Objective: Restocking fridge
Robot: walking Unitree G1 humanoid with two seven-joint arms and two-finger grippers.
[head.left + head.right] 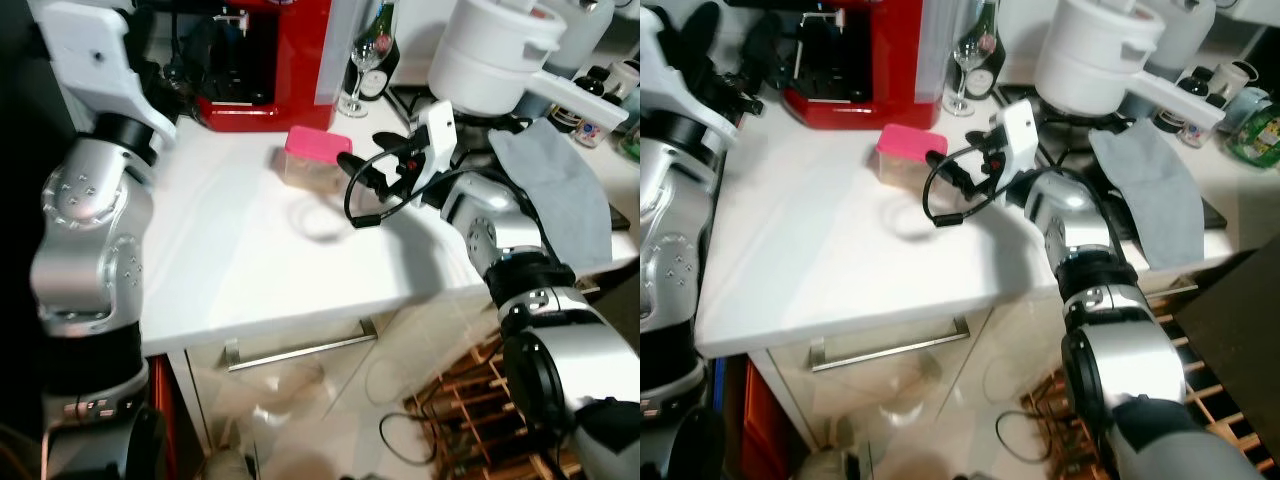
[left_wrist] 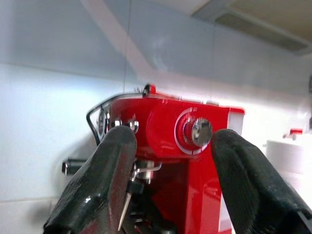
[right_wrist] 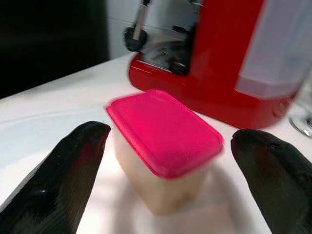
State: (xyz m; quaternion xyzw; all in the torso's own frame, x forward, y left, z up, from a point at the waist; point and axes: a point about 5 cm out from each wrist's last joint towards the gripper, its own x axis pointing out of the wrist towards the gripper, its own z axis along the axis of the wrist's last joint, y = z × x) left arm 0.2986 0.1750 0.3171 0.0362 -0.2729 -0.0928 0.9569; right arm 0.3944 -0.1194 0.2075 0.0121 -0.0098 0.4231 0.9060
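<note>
My right tool (image 3: 165, 165) is spread wide, lined up on the tub (image 1: 316, 157) sitting on the desk (image 1: 250, 270) just in front of the red coffee machine (image 1: 262, 60). Looks light, stiff and slick, so I'd pinch the sides under the pink lid (image 3: 163, 130). Left tool (image 2: 170, 185) is raised apart, moving.

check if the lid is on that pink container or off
On. The pink lid sits flat and covers the whole top of the container, which stands upright on the white counter between the right tool's open fingers.
</note>
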